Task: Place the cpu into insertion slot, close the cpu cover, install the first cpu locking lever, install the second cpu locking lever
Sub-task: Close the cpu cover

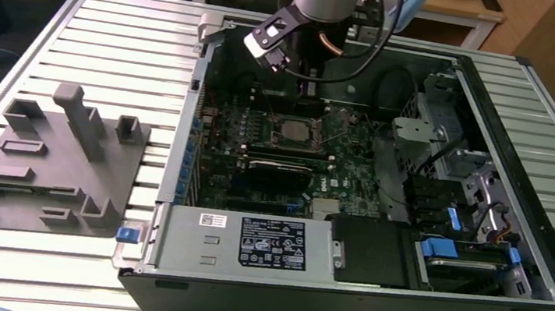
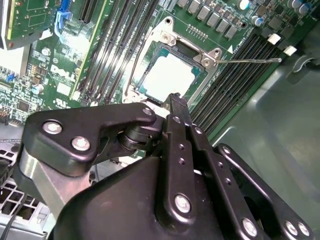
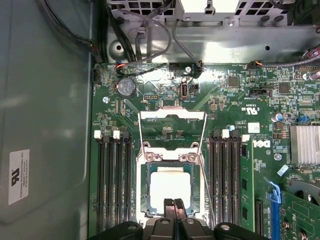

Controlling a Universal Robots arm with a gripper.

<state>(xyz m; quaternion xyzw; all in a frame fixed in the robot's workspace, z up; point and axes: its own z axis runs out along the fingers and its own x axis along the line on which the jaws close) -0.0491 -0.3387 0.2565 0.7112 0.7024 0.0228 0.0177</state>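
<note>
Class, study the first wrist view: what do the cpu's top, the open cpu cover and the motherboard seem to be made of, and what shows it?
The cpu: its top looks like dull silver-grey metal, matte, with a pale sheen. The cpu cover: thin bright metal, probably steel, glinting along its edges. The motherboard: glossy green circuit board, likely a coated laminate, carrying traces and soldered parts.

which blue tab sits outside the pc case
The blue tab beside the grey fixture; the other blue tabs sit inside the case.
</note>
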